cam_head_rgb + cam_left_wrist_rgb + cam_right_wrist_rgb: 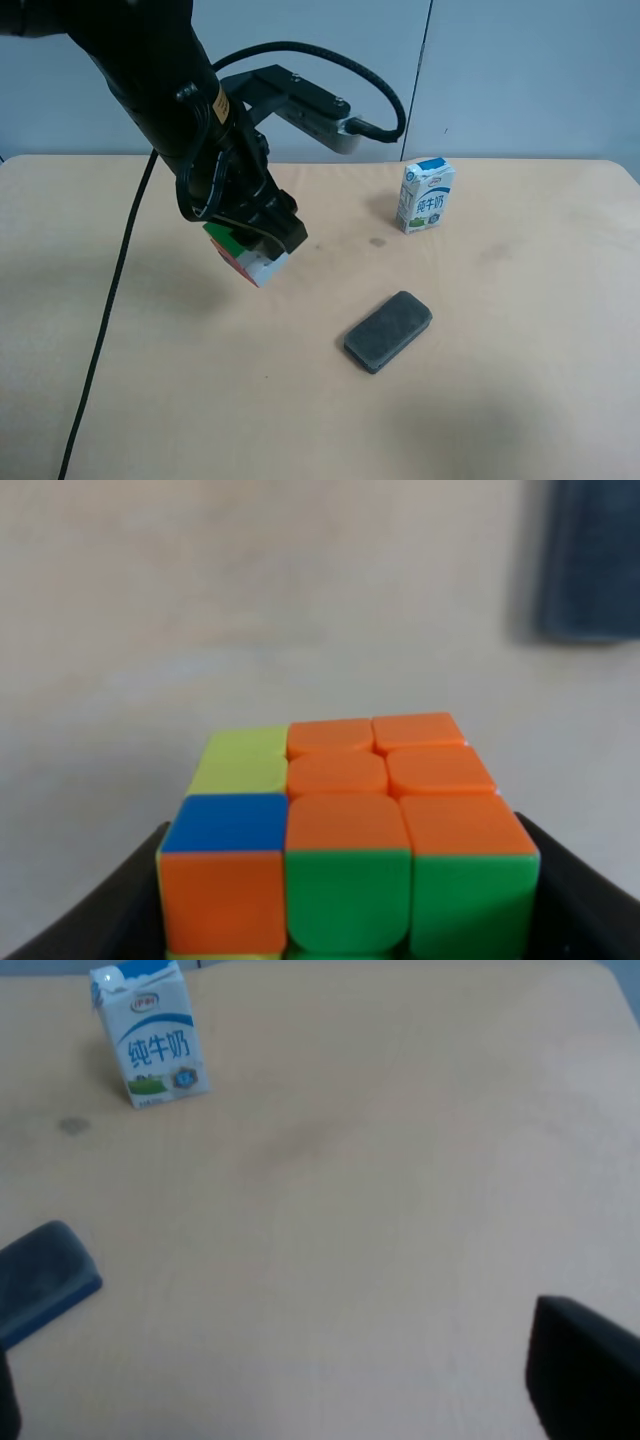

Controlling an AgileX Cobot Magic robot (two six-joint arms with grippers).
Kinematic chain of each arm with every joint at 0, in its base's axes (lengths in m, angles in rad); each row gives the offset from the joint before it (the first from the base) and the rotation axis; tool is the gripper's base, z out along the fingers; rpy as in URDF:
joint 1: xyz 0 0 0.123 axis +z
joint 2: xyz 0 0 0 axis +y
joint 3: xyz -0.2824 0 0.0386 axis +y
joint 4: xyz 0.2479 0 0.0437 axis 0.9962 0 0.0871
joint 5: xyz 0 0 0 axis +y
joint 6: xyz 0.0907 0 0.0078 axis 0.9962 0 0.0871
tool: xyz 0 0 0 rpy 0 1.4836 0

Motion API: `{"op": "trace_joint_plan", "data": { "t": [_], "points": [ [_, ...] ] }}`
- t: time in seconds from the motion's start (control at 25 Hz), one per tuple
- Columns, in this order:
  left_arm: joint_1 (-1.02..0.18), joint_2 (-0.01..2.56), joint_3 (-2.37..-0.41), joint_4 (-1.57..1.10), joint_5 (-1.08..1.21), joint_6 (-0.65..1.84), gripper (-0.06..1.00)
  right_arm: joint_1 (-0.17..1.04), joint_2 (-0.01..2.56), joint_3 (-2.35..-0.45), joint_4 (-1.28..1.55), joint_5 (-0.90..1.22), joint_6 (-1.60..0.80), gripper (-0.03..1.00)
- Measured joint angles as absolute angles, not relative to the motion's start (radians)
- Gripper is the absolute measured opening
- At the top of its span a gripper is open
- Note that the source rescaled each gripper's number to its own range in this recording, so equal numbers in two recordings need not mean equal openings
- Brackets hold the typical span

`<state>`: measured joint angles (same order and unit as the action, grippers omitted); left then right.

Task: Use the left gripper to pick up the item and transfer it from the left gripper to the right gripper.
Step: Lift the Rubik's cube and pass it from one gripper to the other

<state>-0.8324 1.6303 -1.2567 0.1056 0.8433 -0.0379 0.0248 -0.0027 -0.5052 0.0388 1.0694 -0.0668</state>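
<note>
The puzzle cube (247, 256) hangs in the air above the table, clamped between the black jaws of my left gripper (262, 243) on the all-black arm. In the left wrist view the cube (350, 820) fills the lower middle with orange, green, blue and yellow stickers, and a black finger (585, 900) presses each side. My right gripper (295, 1390) shows only in the right wrist view. Its two black fingertips (585, 1370) stand far apart with nothing between them, high over bare table. The right arm is out of the exterior high view.
A white-and-blue milk carton (425, 196) stands upright at the back right of the tan table (520, 330). A dark grey oblong block (388, 331) lies flat in front of it. Both also show in the right wrist view: the carton (150, 1035) and the block (45, 1280). A black cable (110, 300) trails down the left side.
</note>
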Motion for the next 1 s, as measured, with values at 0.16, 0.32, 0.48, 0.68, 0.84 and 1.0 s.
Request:
{"op": "trace_joint_plan", "data": {
  "t": [0.16,0.32,0.48,0.68,0.84,1.0],
  "points": [
    [-0.896,1.619,-1.257,0.066,0.785,-0.023,0.01,0.025,-0.003,-0.505,0.039,1.069,-0.067,1.00],
    [-0.956,1.619,-1.257,0.030,0.712,0.018,0.01,0.025,-0.003,-0.505,0.039,1.069,-0.067,1.00],
    [-0.983,1.619,-1.257,-0.049,0.646,0.105,0.01,0.025,-0.003,-0.505,0.039,1.069,-0.067,1.00],
    [-0.983,1.619,-1.257,-0.190,0.590,0.279,0.01,0.025,-0.003,-0.505,0.039,1.069,-0.067,1.00],
    [-0.983,1.619,-1.256,-0.308,0.576,0.393,0.01,0.025,-0.003,-0.505,0.039,1.069,-0.067,1.00],
    [-0.983,1.619,-1.256,-0.405,0.574,0.504,0.01,0.025,-0.003,-0.505,0.039,1.069,-0.067,1.00]
  ]
}}
